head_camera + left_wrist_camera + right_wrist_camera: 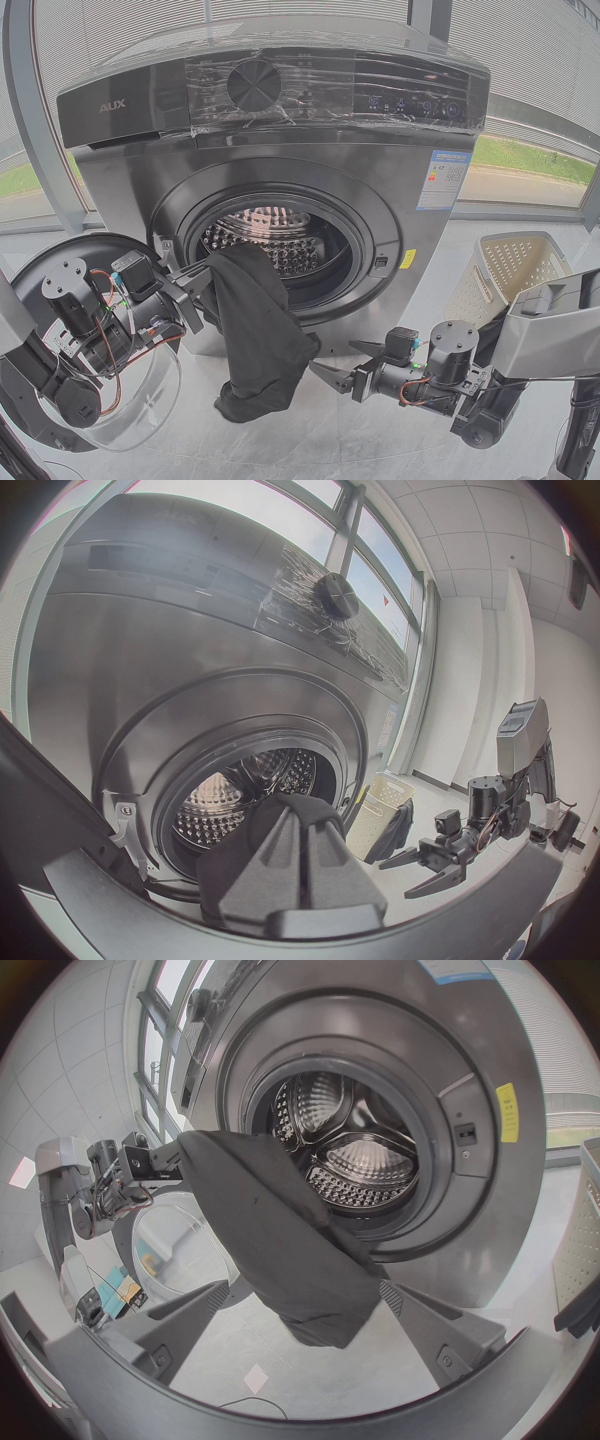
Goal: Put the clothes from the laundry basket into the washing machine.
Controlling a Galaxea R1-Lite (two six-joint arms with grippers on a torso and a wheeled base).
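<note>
A grey front-loading washing machine (275,150) stands with its round opening (275,250) uncovered and its drum (350,1147) bare inside. My left gripper (200,275) is shut on a black garment (259,331) at the left rim of the opening. The cloth hangs down in front of the machine to just above the floor. In the left wrist view the shut fingers (275,861) pinch the black garment (300,808). My right gripper (344,362) is open low at the right of the hanging cloth, with nothing in it. The laundry basket (506,275) stands at the right, a dark cloth hanging at its side.
The machine's glass door (119,381) is swung open at the left, below my left arm. Pale tiled floor (350,431) lies in front of the machine. Windows run behind and to both sides of it.
</note>
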